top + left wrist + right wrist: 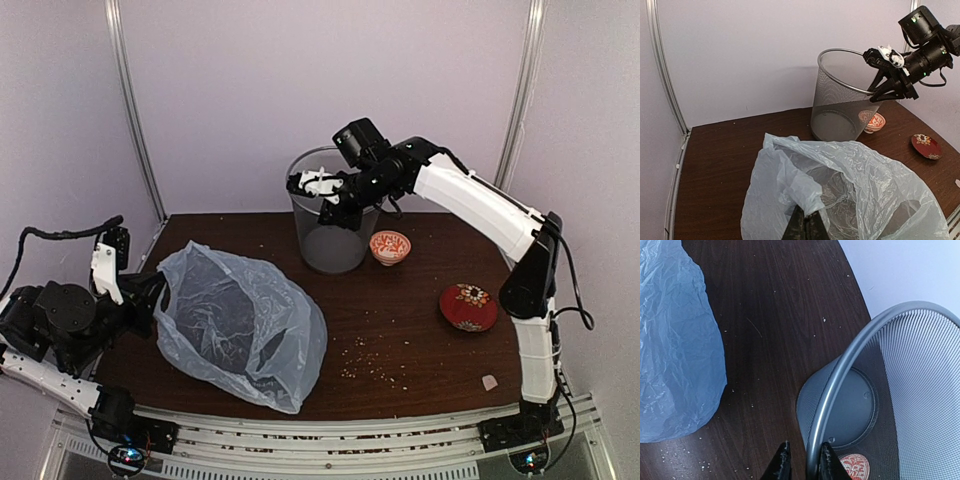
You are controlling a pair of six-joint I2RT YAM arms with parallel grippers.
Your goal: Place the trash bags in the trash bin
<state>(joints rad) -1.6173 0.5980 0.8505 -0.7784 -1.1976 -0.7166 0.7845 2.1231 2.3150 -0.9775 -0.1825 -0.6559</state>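
Dark wooden table [420, 300] held the trash bag [240, 325] at eight o'clock, pinched by the left gripper [805, 227]; the right gripper [802, 462] straddled the trash bin [330, 240] rim at twelve o'clock.

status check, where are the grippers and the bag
Left gripper shut on trash bag. Right gripper straddling trash bin rim. Bag on table, not in bin. Nothing between.

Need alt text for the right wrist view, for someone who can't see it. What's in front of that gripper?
The right gripper straddles the metal rim of the round grey wire-mesh trash bin, one finger outside and one inside. The thin, wrinkled pale blue plastic trash bag lies at left on the dark wooden table, apart from the bin.
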